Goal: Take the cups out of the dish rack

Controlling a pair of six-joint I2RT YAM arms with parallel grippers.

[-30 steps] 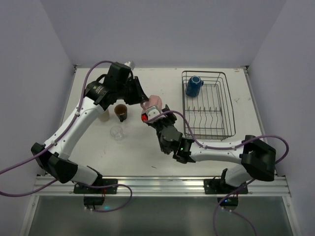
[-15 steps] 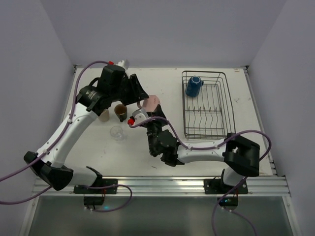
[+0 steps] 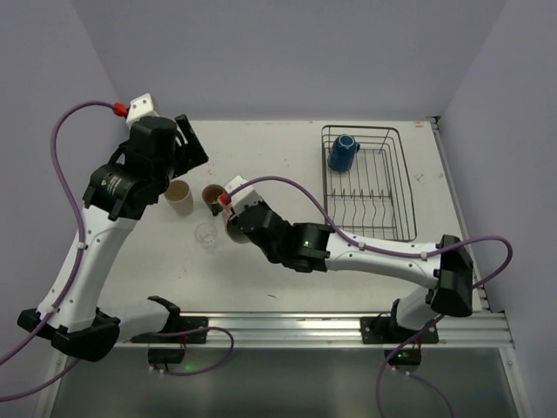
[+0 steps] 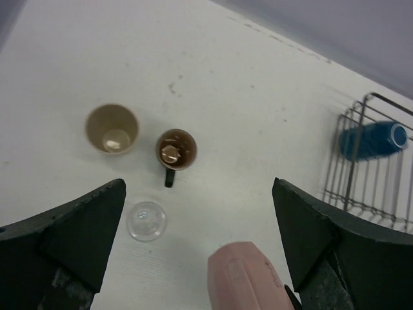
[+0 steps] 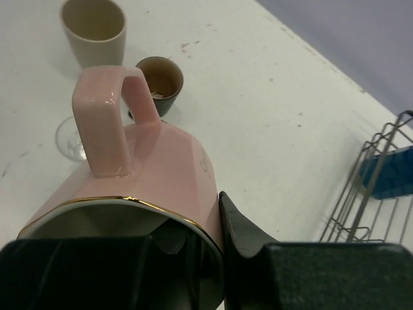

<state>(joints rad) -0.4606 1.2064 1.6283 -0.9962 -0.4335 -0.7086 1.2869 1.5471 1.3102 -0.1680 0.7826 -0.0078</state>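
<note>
My right gripper (image 5: 206,226) is shut on the rim of the pale pink cup (image 5: 148,174), one finger inside and one outside, with the handle up. It holds the cup tilted above the table, next to three cups standing there: the cream-beige mug (image 3: 179,198), the dark brown mug (image 3: 212,195) and the small clear glass (image 3: 206,234). Raised high over that group, my left gripper (image 4: 199,187) is open and empty. The blue mug (image 3: 342,152) lies in the far left corner of the dish rack (image 3: 396,187).
The right arm (image 3: 365,252) stretches across the middle of the table from its base at the near right. The rack's wire wall (image 5: 361,200) lies to the right of the held cup. Walls close in the table's far side and both ends.
My left gripper let go of the pink cup, opened wide and drew back up and to the left. The right gripper shut on the cup's rim and carried it left toward the standing cups.
</note>
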